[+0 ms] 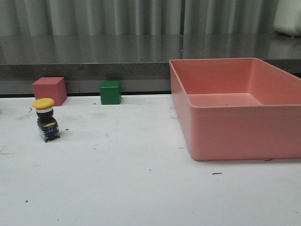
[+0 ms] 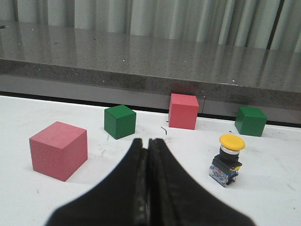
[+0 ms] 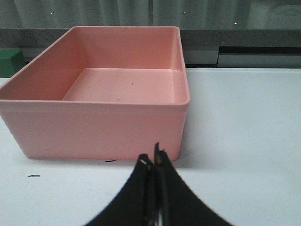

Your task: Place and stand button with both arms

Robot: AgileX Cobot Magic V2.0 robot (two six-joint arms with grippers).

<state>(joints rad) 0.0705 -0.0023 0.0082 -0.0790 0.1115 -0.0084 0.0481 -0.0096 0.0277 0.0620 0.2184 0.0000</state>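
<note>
Pink bin (image 1: 244, 127) — right side cropped

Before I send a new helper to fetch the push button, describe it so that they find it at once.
Start at the big pink bin on the right of the white table and look across to the far left. In front of the pink cube and green cube stands the push button, upright. Unlike the plain cubes, it is smaller, with a yellow mushroom cap on a black-and-blue base.

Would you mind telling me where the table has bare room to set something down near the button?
The widest free patch lies between the button and the pink bin, running forward to the table's near edge. The bin's floor is also bare. It is tighter behind the button, where the red cube and green cube line the back edge.
</note>
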